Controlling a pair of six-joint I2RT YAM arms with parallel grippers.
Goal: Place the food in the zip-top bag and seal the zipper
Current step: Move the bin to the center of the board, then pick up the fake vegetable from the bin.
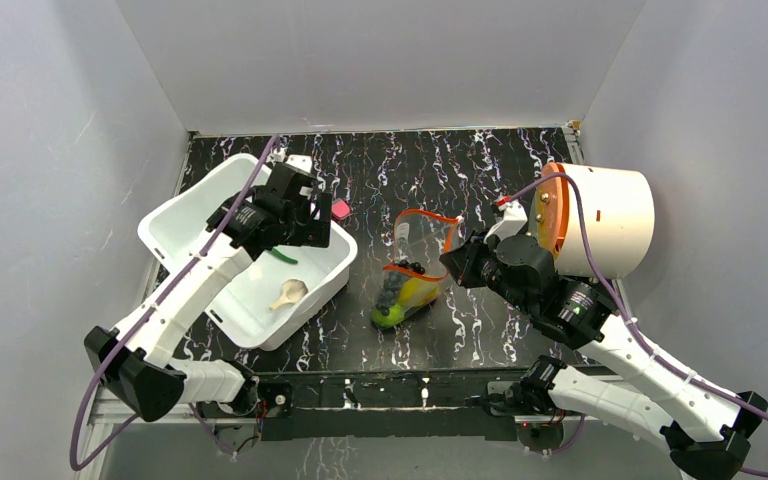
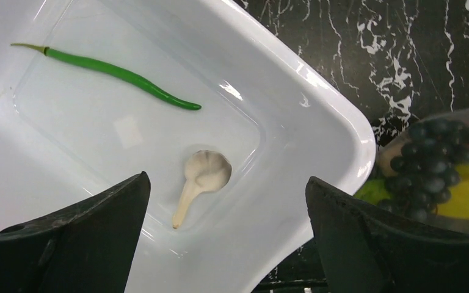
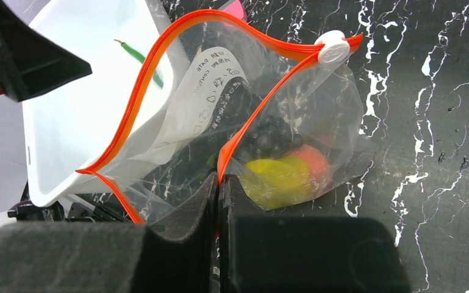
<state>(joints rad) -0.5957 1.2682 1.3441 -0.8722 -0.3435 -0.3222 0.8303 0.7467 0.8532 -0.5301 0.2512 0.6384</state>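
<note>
The clear zip-top bag (image 1: 415, 270) (image 3: 269, 110) lies on the black marbled table, mouth gaping. Its orange-red zipper (image 3: 159, 55) carries a white slider (image 3: 333, 47). My right gripper (image 3: 220, 177) (image 1: 455, 262) is shut on the near zipper strip. Inside the bag are a yellow piece (image 3: 278, 177), an orange ball (image 3: 311, 162), dark grapes (image 3: 269, 137) and a green ball (image 1: 388, 317). My left gripper (image 2: 226, 177) (image 1: 305, 225) hangs open and empty above the white bin (image 1: 185, 205) (image 2: 323, 101). A long green pod (image 2: 122, 73) and a beige garlic (image 2: 204, 174) lie on the bin floor.
A small pink block (image 1: 341, 209) sits on the table just beyond the bin. A white cylinder with an orange lid (image 1: 605, 220) lies on its side at the right, close behind the right arm. Grey walls enclose the table on three sides.
</note>
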